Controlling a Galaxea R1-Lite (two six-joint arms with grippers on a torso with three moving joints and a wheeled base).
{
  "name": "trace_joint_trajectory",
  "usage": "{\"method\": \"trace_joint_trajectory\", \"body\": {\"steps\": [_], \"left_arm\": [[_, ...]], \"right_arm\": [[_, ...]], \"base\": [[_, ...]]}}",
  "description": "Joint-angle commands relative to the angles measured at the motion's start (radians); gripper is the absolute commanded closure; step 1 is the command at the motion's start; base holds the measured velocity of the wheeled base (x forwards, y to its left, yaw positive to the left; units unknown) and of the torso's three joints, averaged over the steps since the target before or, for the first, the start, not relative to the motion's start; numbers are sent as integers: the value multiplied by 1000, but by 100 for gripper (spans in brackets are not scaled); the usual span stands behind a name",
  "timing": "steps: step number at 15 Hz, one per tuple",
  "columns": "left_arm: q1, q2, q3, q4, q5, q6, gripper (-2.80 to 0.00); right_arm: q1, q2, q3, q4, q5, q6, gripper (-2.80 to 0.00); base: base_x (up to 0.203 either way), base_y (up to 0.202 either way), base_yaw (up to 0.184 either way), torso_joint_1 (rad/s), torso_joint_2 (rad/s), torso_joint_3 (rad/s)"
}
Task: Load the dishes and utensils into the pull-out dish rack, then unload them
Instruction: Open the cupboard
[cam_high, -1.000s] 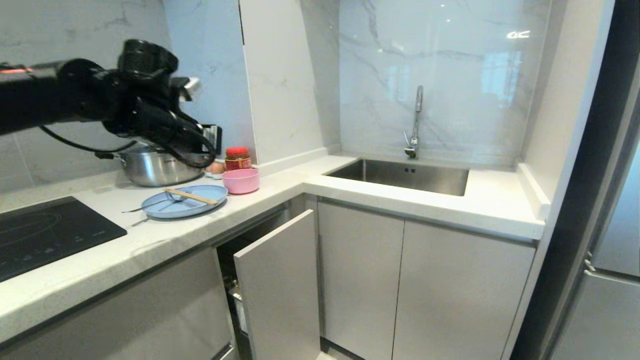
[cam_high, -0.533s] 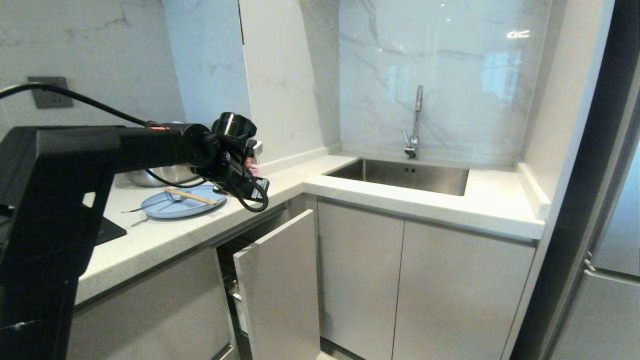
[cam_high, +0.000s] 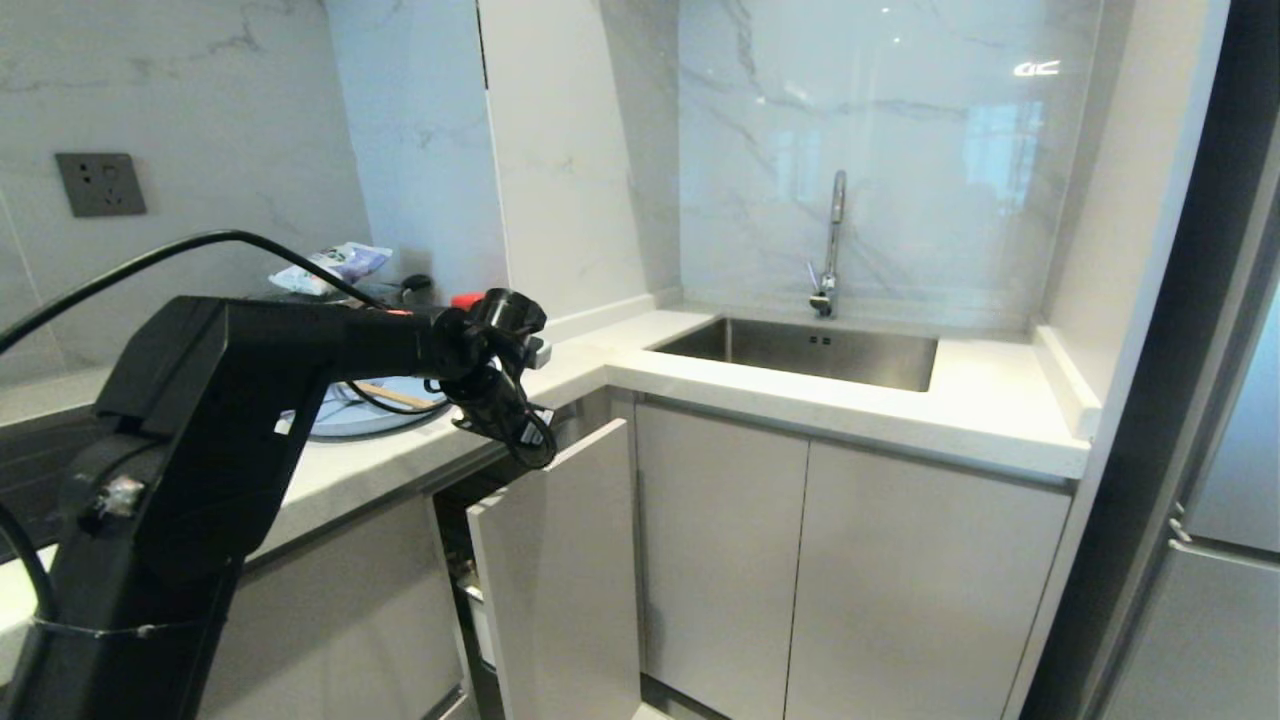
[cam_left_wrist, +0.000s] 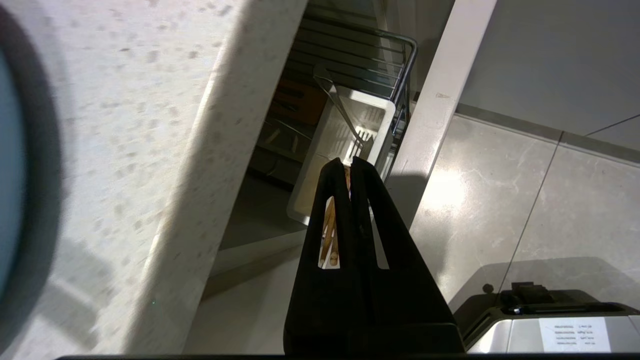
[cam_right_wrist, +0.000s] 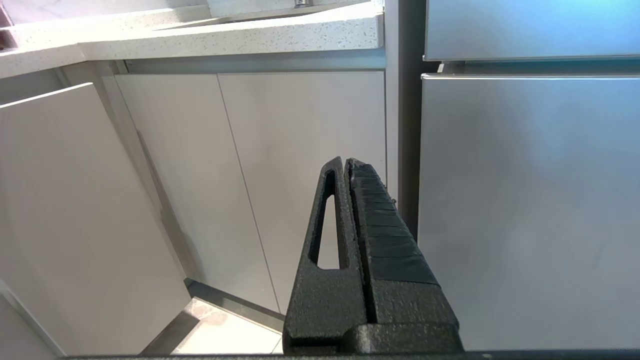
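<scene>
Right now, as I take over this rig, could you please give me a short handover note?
Left tool: shut, past the counter edge, pointing down at the dish rack inside the cabinet.
Right tool: shut, parked facing cabinet fronts.
Things: plate with chopsticks on the counter; bowl and metal utensil hidden by the arm. Wooden sticks show through the left fingers; they are not held.
Done: cabinet door half open.
Left: load the plate and the rest, then unload.
</scene>
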Motion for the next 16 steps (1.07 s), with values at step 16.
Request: {"method": "trace_joint_trajectory", "body": {"steps": [16], "left_arm": [[-25, 93, 0, -10, 21, 33, 0]], "right_arm": [[0, -4, 1, 0, 0, 0, 0]], "base": [[0, 0, 0, 0, 0, 0]]}}
